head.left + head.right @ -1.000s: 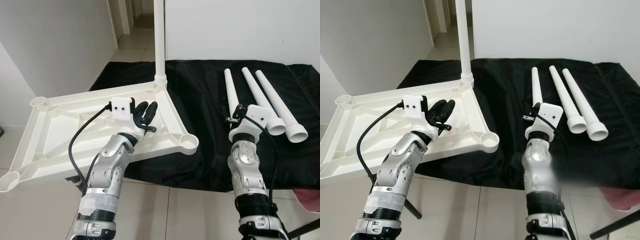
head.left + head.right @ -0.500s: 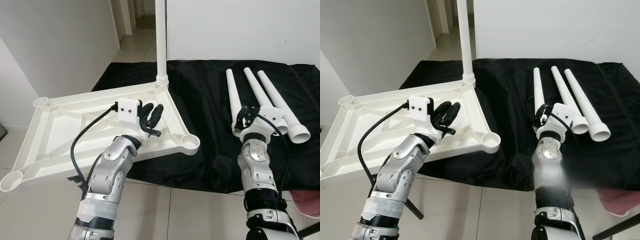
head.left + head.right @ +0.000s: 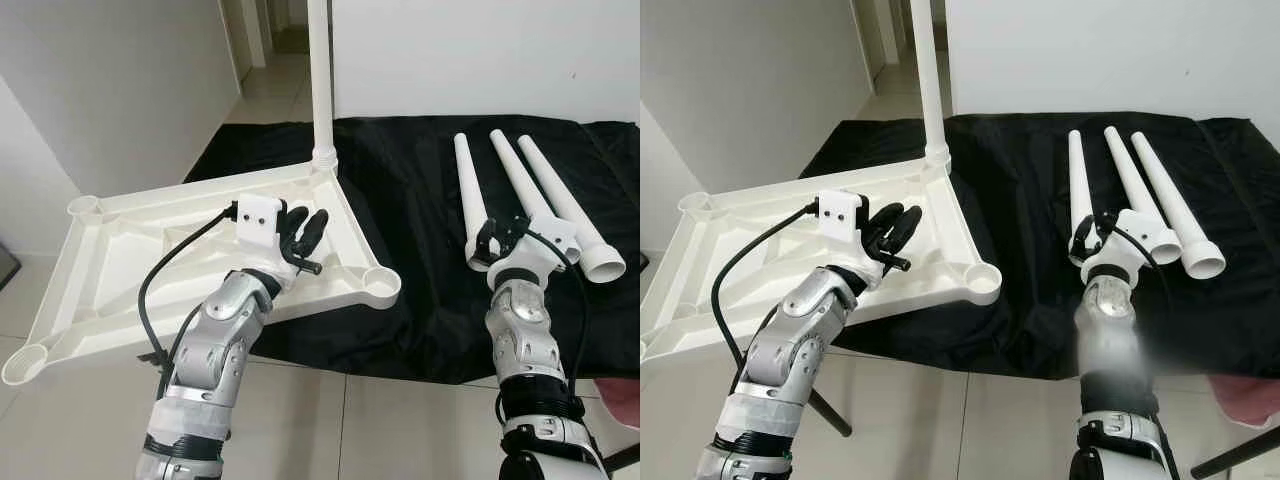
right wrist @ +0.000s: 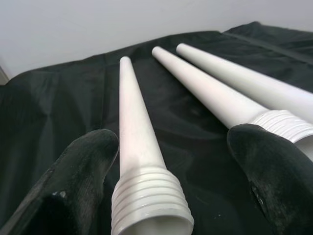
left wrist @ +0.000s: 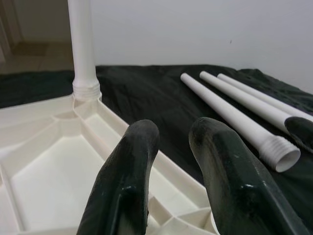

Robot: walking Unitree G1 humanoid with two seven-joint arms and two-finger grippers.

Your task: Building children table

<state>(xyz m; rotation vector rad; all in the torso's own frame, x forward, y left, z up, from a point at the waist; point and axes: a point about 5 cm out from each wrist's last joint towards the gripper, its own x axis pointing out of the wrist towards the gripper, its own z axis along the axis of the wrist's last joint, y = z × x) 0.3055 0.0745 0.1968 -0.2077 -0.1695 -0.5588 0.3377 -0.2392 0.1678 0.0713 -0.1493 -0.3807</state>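
Left gripper (image 3: 305, 232): lower centre-left of the head view, over the near right part of the tabletop (image 3: 120, 250). Its fingers (image 5: 128, 181) stand slightly apart and grip nothing.

Right gripper (image 3: 503, 236): lower right of the head view, at the threaded end of the first leg (image 3: 466, 190). Its fingers (image 4: 78, 169) are spread wide, one on each side of that end, not closed on it.

Tabletop: white, inverted, ribbed underside up, at centre left. It projects off the left edge of the bench (image 3: 410, 200), which is covered by a black cloth. A socket (image 3: 380, 284) sits at its near right corner.

Fitted leg (image 3: 320, 75): stands upright in the far right corner socket, at upper centre.

Second leg (image 3: 520, 180) and third leg (image 3: 565, 205): lie on the cloth just beside the first, at upper right, threaded ends toward the robot.
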